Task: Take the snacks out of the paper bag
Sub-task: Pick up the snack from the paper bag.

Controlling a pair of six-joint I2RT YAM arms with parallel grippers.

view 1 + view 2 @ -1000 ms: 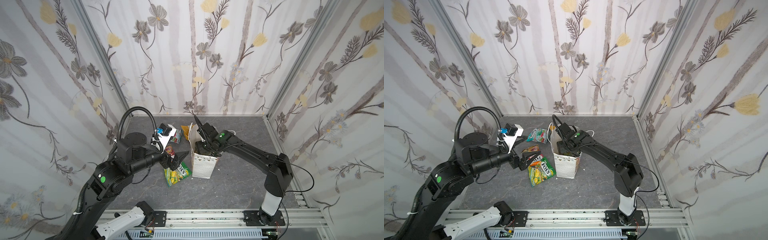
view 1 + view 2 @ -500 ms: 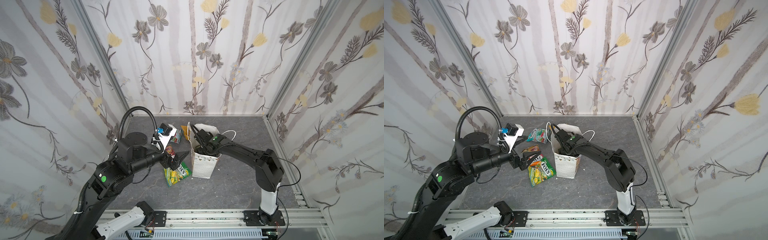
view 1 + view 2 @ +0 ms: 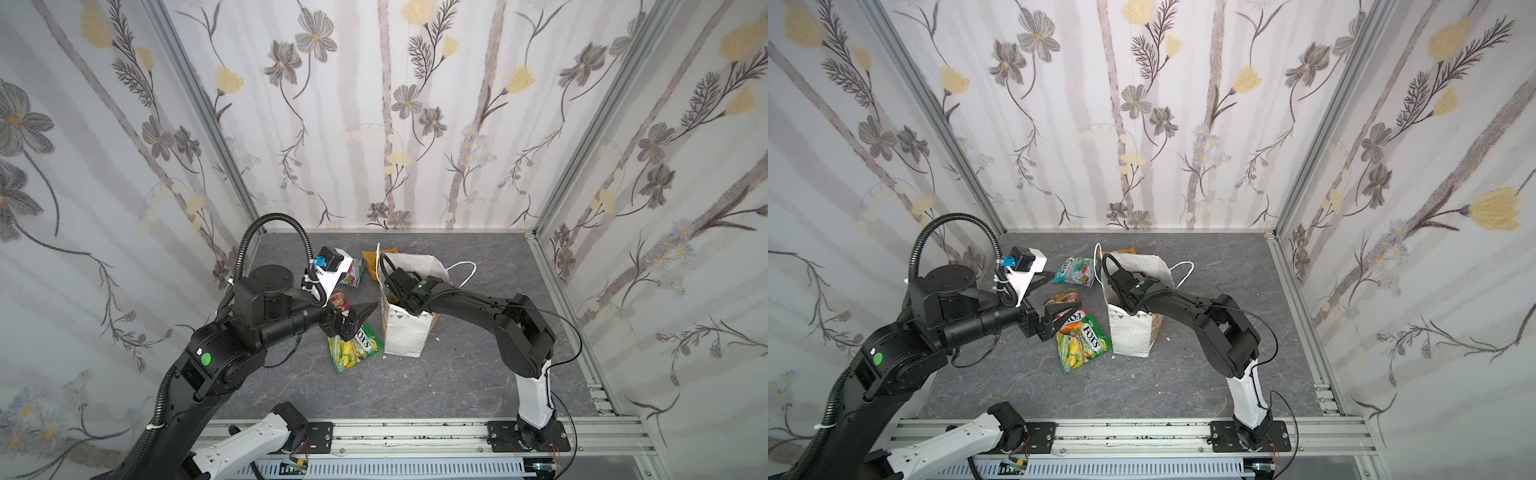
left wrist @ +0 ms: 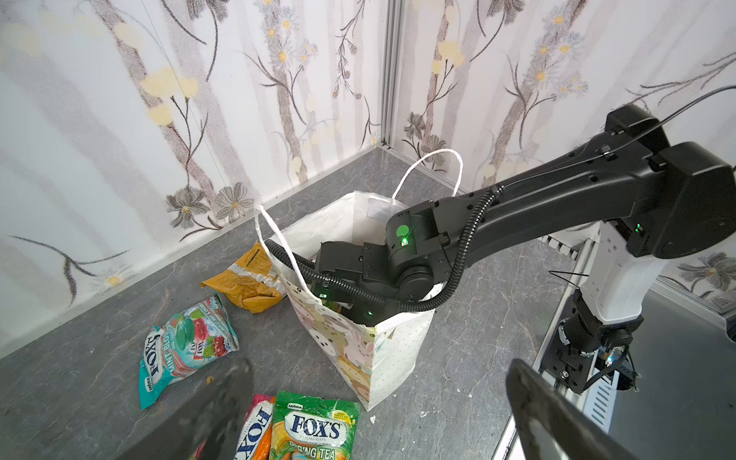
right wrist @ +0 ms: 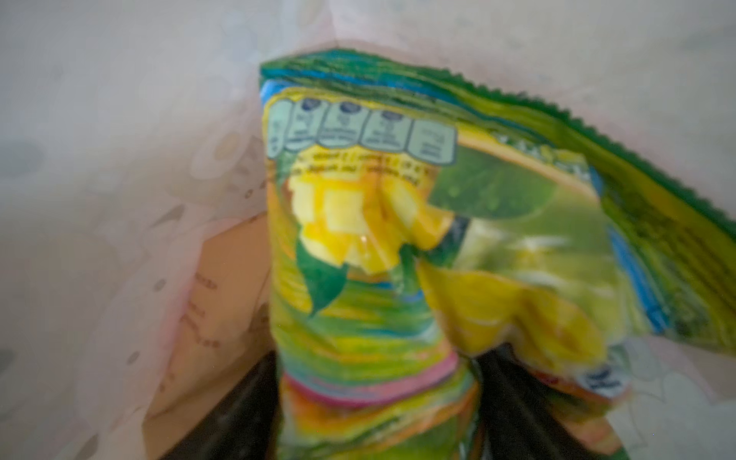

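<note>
The white paper bag stands upright mid-table. My right arm's wrist reaches down into its mouth, so the fingers are hidden in both top views. In the right wrist view, my right gripper has a green-yellow snack packet filling the gap between its black fingers, inside the bag. My left gripper hangs open and holds nothing, above a green-yellow FOX'S packet and a red-orange one left of the bag.
A teal-pink packet, a yellow-orange chip bag and a small reddish packet lie behind the left gripper. Flowered walls close in three sides. A metal rail runs along the front edge.
My right arm has pushed further down into the bag, whose mouth now gapes wider with a handle flopped to the right. The left arm has not moved.
</note>
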